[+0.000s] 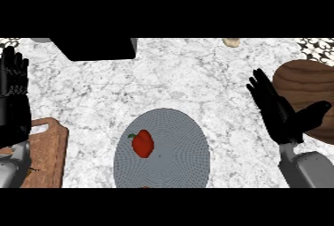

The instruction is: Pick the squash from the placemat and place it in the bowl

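Note:
A red squash [143, 143] with a small green stem lies on the left part of a round grey placemat [176, 154] at the counter's front middle. A brown wooden bowl [310, 88] sits at the right edge, partly cut off by the view. My right hand [282, 115] stands open, fingers straight and pointing up, between the placemat and the bowl, with its thumb over the bowl's lower rim. My left hand [13, 97] rests open at the far left edge, fingers up, well away from the squash.
A wooden cutting board [47, 154] lies at the front left under my left forearm. A black box-like object [98, 48] stands at the back left. A small beige item [231, 42] sits at the back edge on the marble counter.

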Controlling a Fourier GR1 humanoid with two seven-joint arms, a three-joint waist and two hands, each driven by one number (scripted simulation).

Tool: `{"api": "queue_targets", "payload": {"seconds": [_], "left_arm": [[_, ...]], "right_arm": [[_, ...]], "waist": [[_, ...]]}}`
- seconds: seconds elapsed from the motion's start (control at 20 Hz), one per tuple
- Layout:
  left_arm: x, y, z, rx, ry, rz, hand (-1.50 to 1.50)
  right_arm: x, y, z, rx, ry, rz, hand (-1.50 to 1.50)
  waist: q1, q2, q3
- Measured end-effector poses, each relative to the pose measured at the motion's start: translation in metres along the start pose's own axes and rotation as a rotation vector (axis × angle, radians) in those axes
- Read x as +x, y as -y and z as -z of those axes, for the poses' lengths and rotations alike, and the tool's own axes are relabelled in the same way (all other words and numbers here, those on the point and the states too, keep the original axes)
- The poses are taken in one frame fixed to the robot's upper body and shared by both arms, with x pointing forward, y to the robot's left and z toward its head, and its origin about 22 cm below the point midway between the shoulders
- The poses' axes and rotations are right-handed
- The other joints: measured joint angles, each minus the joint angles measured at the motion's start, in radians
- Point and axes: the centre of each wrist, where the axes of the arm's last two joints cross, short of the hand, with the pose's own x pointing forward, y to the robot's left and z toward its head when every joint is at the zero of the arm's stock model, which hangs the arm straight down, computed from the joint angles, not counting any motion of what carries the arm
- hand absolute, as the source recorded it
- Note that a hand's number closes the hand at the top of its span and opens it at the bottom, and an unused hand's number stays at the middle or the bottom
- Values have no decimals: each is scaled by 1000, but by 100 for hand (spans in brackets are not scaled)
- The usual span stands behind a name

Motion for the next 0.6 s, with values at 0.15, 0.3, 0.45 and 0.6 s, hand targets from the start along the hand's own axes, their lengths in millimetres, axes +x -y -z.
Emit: {"api": "queue_targets", "payload": {"seconds": [0.15, 0.3, 0.45, 0.6], "left_arm": [[-4, 13, -7, -61, -70, -42, 0], [-11, 32, -21, -152, -172, -98, 0], [-22, 43, -38, -205, -284, -135, 0], [-28, 51, -50, -240, -366, -171, 0]], "right_arm": [[-10, -31, -13, 118, -19, -84, 150], [-22, -80, -30, 334, -43, -213, 150], [-21, -88, -35, 324, 64, -432, -150], [-34, -128, -67, 272, 167, -377, -150]], "waist": [[17, -6, -7], [38, -9, -14], [16, -29, -25], [-8, -31, -18]]}}
